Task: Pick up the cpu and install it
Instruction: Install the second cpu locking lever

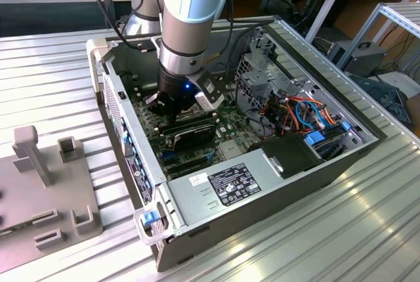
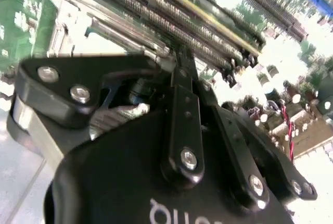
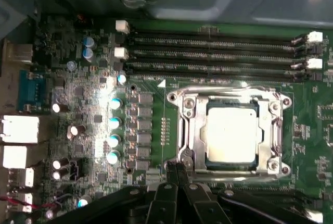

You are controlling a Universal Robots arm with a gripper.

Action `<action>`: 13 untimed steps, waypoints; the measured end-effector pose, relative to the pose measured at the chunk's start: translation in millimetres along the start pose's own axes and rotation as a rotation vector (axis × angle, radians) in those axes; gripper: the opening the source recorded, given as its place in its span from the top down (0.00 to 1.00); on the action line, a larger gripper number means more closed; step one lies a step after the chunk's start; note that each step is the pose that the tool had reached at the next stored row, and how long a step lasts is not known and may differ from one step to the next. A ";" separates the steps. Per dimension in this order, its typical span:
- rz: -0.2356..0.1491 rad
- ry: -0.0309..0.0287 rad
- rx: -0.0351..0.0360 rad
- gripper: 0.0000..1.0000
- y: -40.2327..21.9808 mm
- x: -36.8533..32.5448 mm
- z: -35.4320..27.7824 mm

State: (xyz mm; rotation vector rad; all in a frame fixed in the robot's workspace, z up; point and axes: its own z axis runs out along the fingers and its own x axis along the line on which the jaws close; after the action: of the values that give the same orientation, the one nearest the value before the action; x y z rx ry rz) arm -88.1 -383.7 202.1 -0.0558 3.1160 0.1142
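My claw (image 3: 177,174) sits low over the motherboard (image 3: 156,99), and in both wrist views its two black fingers (image 2: 186,86) are pressed together at the tips with nothing gripped between them. In the first wrist view those tips rest right at the edge of the socket frame (image 3: 184,130), at one corner of it, though I cannot tell whether they actually touch the metal.

The cpu (image 3: 231,133) lies flat inside that frame, its pale metal top facing up and its edges square with the frame around it. It is just beside my fingertips and apart from them. The shiny frame surrounds it on all sides, with screws at the corners.

Beyond the socket on its far side from my claw run four long memory slots (image 3: 213,52), parallel to one another, with white latches at their ends. To one side of the socket stands a row of blue-topped capacitors (image 3: 113,130).

In the exterior view I see the arm (image 1: 187,13) reaching down into the open computer case (image 1: 315,170), which lies on a ribbed metal table (image 1: 367,229). A grey power supply box (image 1: 230,187) fills the near end of the case, and orange and blue cables (image 1: 305,111) bundle toward the exterior view's right. A grey fixture plate (image 1: 46,197) rests on the table at the exterior view's left.
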 end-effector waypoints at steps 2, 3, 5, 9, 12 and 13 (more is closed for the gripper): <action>0.000 0.0004 0.0004 0.89 0.0 0.0 0.1; 0.000 0.0005 0.0005 0.89 -0.1 0.1 0.1; 0.000 0.0004 0.0004 0.89 -0.1 0.1 0.3; 0.000 0.0004 0.0003 0.89 -0.1 0.0 0.3; 0.000 -0.0001 0.0020 0.89 0.1 0.0 -0.6; 0.000 0.0006 0.0060 0.89 0.0 0.0 -3.1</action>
State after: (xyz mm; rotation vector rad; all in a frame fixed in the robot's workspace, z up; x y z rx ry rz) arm -88.1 -383.9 205.1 -0.0559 3.1168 0.1049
